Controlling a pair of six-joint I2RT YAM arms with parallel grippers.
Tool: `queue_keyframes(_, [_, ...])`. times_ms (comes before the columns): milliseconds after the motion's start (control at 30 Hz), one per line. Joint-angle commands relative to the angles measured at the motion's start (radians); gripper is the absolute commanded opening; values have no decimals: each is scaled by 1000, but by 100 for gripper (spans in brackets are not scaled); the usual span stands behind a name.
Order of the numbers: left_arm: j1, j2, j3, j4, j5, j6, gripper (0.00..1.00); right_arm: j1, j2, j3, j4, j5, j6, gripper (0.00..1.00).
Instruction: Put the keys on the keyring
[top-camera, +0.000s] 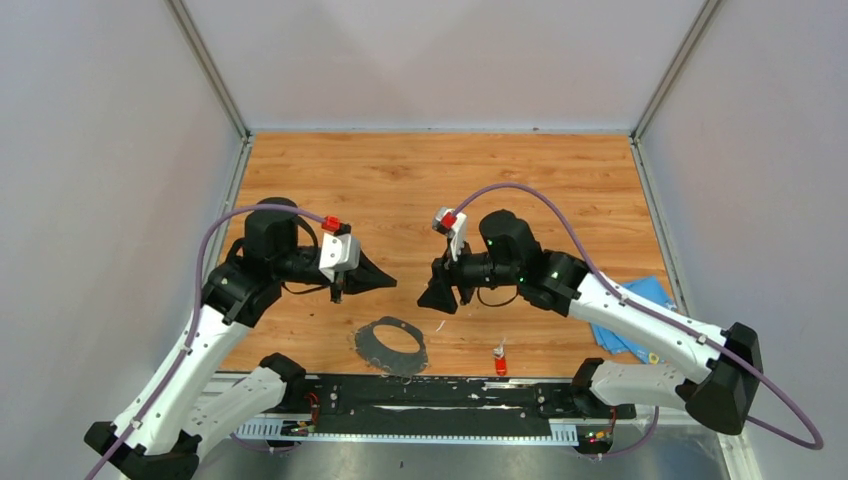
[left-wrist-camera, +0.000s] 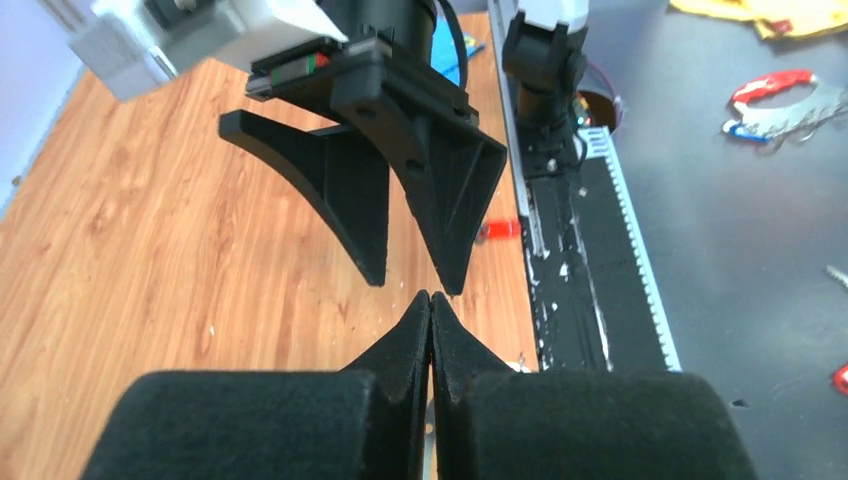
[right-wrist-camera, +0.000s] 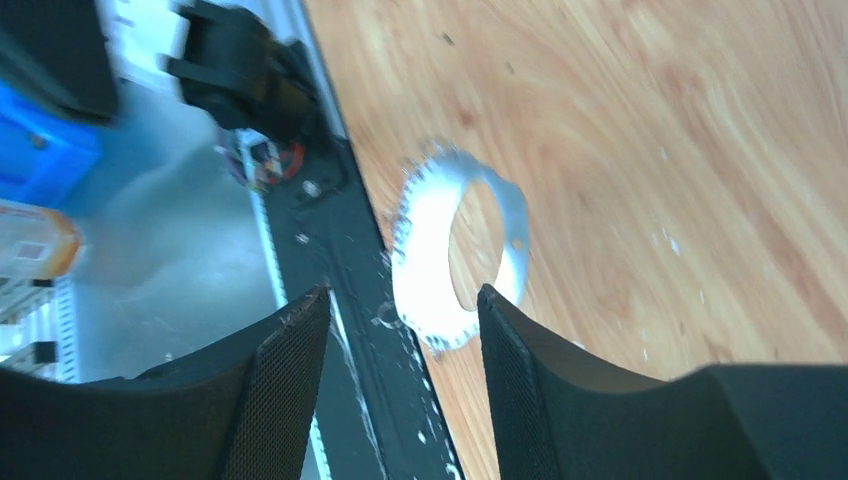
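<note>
Lying flat on the wooden table (top-camera: 440, 170), the keyring (top-camera: 392, 346) sits just inside the black rail (top-camera: 450, 395) that runs along the near edge, and nothing is threaded on it. The red key (top-camera: 500, 360) lies to the ring's right, apart from it and close to the rail, with its red head toward the rail. I cannot pick out a blue-headed key on the table.

Both grippers are beyond the ring, on its far side, pointing at each other with a gap between their tips, and neither touches the ring. The left gripper (top-camera: 390, 283) is clenched on nothing: in its own wrist view its fingers (left-wrist-camera: 412, 335) meet tip to tip. The right gripper (top-camera: 436, 297) is partly open and empty. Its wrist view shows the ring's jagged edge and round hole between and below its two fingers (right-wrist-camera: 300, 370).

A thin white sliver (top-camera: 437, 326) lies on the wood just beyond the ring's right side. A blue cloth (top-camera: 655, 292) lies far to the ring's right, at the table's edge, partly under the right arm. Nothing stands between the red key and the ring.

The tabletop is orange-brown wood grain with small white flecks near the rail. Plain pale walls (top-camera: 100, 150) close in three sides, with metal posts (top-camera: 210, 70) at the far corners.
</note>
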Motion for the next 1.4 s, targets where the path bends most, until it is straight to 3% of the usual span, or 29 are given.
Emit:
queue_keyframes(0, [-5, -10, -54, -116, -62, 187, 5, -10, -11, -130, -96, 194, -16, 60])
queue_keyframes(67, [-5, -3, -67, -129, -72, 228, 12, 0, -19, -205, -102, 236, -8, 61])
queue_keyframes(200, [-6, -1, -120, -194, -73, 382, 41, 69, -29, -322, -44, 229, -19, 59])
queue_keyframes(333, [-6, 22, -186, -231, -165, 524, 47, 129, -23, -413, 132, 150, -51, 56])
queue_keyframes(533, [-5, 2, -229, -239, -216, 578, 61, 170, 76, -445, 267, 131, -111, 55])
queue_keyframes(700, [-5, -51, -259, -240, -256, 565, 65, 214, 161, -435, 331, 153, -164, 54])
queue_keyframes(1133, [-5, -101, -260, -239, -288, 533, 65, 308, 310, -395, 361, 225, -187, 36])
queue_keyframes(1233, [-5, -120, -261, -239, -293, 517, 65, 312, 337, -395, 378, 238, -176, 28])
queue_keyframes(1367, [-5, -144, -267, -239, -304, 510, 72, 313, 364, -423, 426, 251, -165, 7])
